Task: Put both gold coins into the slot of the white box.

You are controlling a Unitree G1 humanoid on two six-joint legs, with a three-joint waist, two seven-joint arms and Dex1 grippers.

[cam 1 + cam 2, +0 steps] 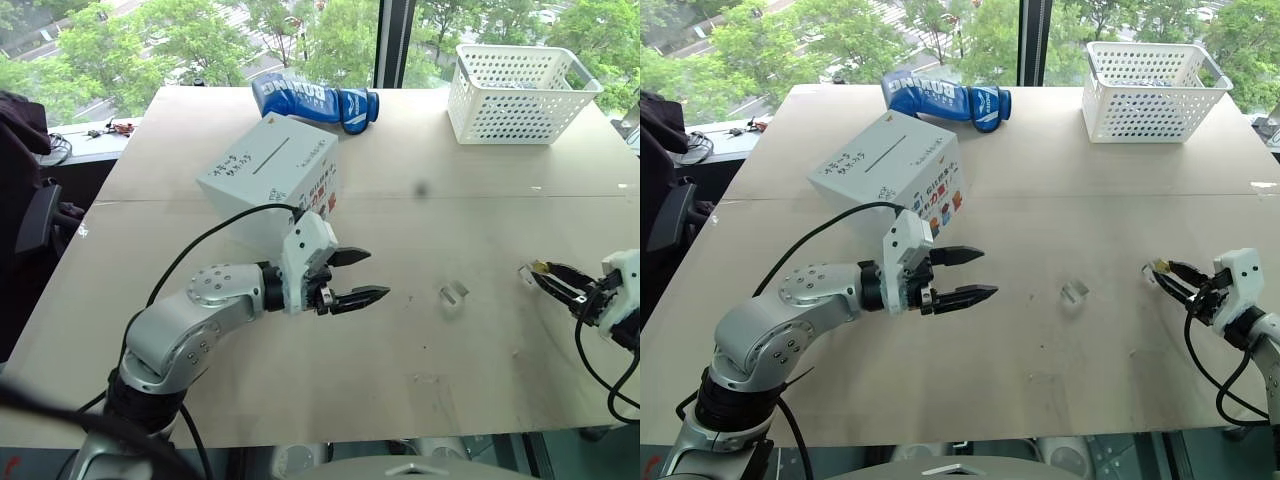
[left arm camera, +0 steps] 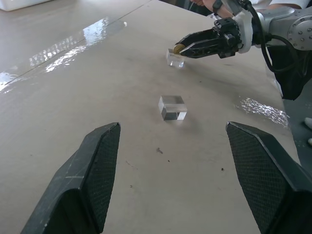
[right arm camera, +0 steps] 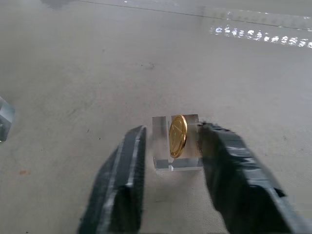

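Beige desk (image 1: 400, 330) by a window: the right jaws (image 3: 170, 146) are closing around a gold coin (image 3: 178, 135) standing on a clear block (image 3: 176, 161). Left jaws (image 1: 355, 277) hang spread beside the white box (image 1: 270, 180). Next likely: pinch, lift, carry to the slot (image 1: 271, 156).

Looked like an upper-floor lab or office test room, plain board-topped table (image 1: 300, 400) stood against tall windows (image 1: 330, 40), treetops and a street lay below, cables trailed at the table's left edge

One gold coin (image 3: 178, 136), two clear blocks (image 2: 172, 107) (image 3: 176, 142), one white box (image 1: 270, 178), one basket (image 1: 520, 92) at the back right, one blue glove (image 1: 315, 101)
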